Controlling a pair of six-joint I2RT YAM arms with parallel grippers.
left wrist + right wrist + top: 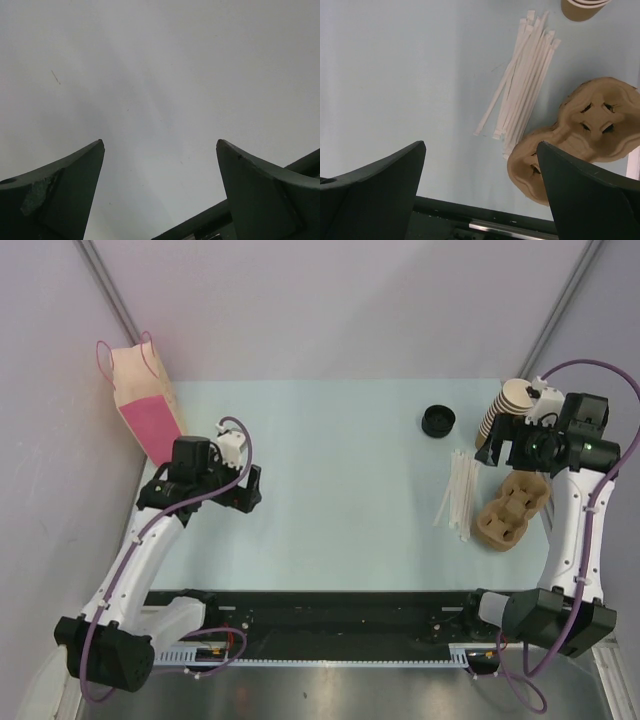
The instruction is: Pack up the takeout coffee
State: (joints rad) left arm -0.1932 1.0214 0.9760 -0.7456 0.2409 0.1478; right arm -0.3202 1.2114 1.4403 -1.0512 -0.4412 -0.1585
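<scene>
Left jaws, right jaws: both spread wide, empty. Black lids (438, 421): short loose stack; stands far right on counter (330, 460), near cup stack (505, 405). Likely light, thin-walled, crushable. Grip lids by their sides, gently, kept upright.

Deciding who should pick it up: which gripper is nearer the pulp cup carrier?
Right. The right gripper hovers just beyond the far end of the pulp cup carrier, beside the cup stack. The left gripper is across the table, by the paper bag.
</scene>
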